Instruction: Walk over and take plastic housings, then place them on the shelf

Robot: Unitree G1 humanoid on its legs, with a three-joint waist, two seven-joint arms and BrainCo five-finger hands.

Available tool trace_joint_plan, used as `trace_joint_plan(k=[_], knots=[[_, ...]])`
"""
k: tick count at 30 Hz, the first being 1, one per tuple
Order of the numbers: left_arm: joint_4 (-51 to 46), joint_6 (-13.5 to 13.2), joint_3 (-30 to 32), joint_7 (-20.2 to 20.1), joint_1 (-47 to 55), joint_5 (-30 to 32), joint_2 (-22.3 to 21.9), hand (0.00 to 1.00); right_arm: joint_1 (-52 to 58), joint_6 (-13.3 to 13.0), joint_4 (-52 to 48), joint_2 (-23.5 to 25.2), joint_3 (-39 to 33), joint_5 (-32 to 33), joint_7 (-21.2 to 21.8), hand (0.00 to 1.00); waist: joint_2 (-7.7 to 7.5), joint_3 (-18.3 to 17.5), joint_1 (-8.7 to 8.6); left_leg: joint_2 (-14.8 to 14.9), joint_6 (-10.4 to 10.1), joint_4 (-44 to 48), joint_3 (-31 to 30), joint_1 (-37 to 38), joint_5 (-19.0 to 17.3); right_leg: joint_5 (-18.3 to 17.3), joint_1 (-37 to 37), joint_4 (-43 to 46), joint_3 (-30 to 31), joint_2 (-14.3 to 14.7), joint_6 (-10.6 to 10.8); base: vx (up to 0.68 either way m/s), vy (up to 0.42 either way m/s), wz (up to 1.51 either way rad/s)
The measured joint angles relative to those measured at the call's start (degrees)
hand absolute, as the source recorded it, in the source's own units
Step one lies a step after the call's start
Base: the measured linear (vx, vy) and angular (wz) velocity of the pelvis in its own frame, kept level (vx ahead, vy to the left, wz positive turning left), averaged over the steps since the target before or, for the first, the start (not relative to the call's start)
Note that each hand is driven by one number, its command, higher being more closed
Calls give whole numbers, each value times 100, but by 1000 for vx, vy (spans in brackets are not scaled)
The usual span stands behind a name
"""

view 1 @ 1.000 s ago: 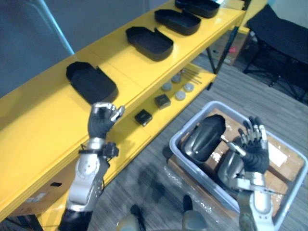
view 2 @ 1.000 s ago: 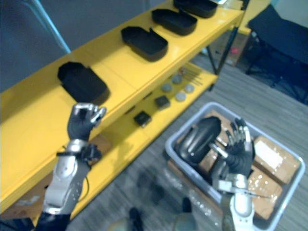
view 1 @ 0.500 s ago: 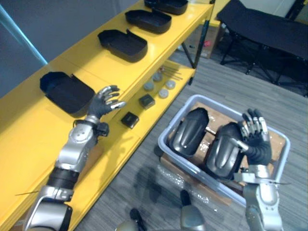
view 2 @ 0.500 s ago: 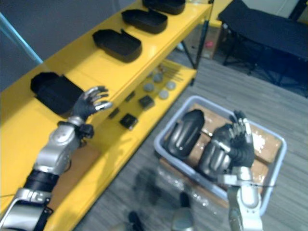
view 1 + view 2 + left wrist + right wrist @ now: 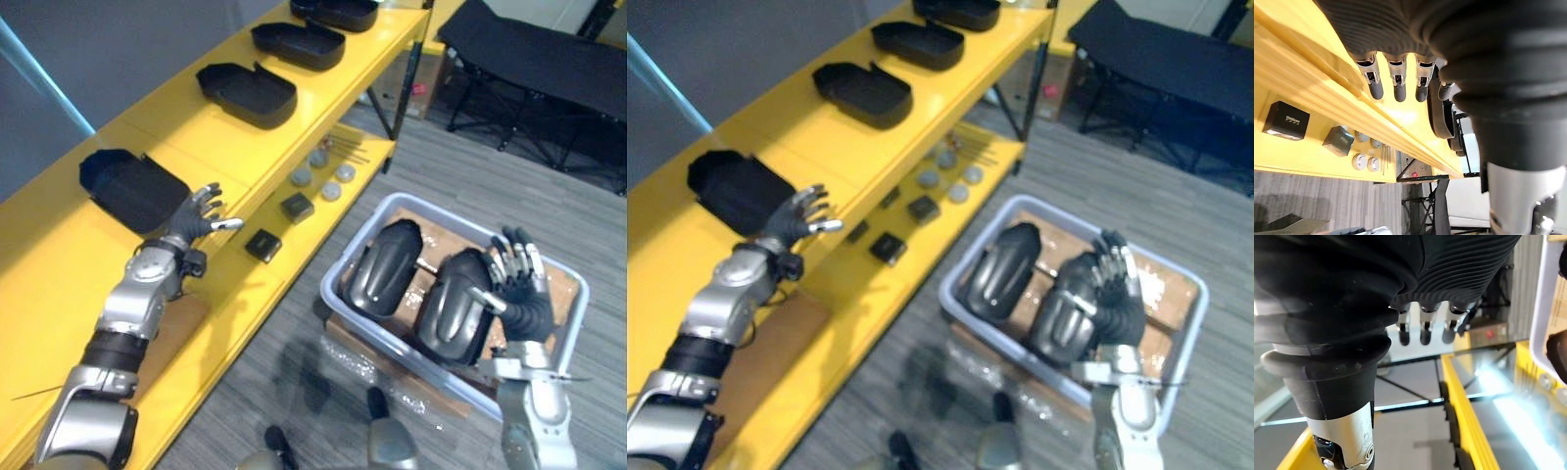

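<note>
Fingers [image 5: 209, 194] of left hand [image 5: 193, 221] now spread, earlier curled, beside black tray.

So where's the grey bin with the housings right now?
In the left eye view the grey bin sits lower right, right of the yellow shelf, holding two dark housings, with the open right hand over its right end.

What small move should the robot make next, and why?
Probably lower the right robot hand onto the housing just beside it in the bin and close around it: both hands are open and empty, two housings lie in the bin, and the left robot hand hovers at the shelf.
</note>
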Motion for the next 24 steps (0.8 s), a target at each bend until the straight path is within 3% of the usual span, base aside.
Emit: trace_joint_plan(k=[10,24], knots=[[579,113,402,152,-29,12,7,0,58,-3,-6,-47,1,15,-14,0,92,-56,-7,17,-7,5,13,-29,7,0,-29,15,-9,11,0,-3,0,0],[1142,104,472,643,-392,61,-1,0,4,-12,-230,-83,14,231,-16,0,-5,1,6,65,-15,44,85,-118,8,-15,-208,114,55,18,-11,-4,0,-1]])
